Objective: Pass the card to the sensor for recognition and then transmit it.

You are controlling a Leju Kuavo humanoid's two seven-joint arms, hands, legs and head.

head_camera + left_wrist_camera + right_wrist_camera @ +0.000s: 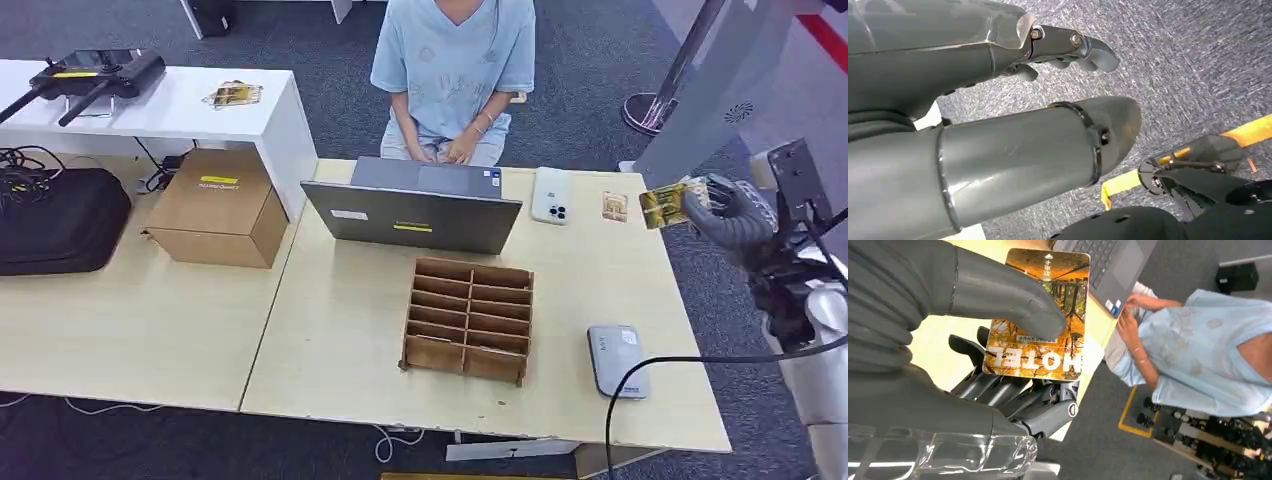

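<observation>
Pinching a hotel key card [1040,315] between thumb and fingers, the right hand [735,215] is holding it raised over the bench's [340,330] right edge; the card is showing autumn trees and the word "HOTEL". Lying on the bench: a grey card sensor [617,360] near the front right, a wooden slotted organiser [468,320], a second card [614,206], a white phone [551,194] and a laptop [415,212] before a seated person [455,70]. Hanging above carpet, the left hand [1068,47] is gripping nothing, fingers curled inward.
</observation>
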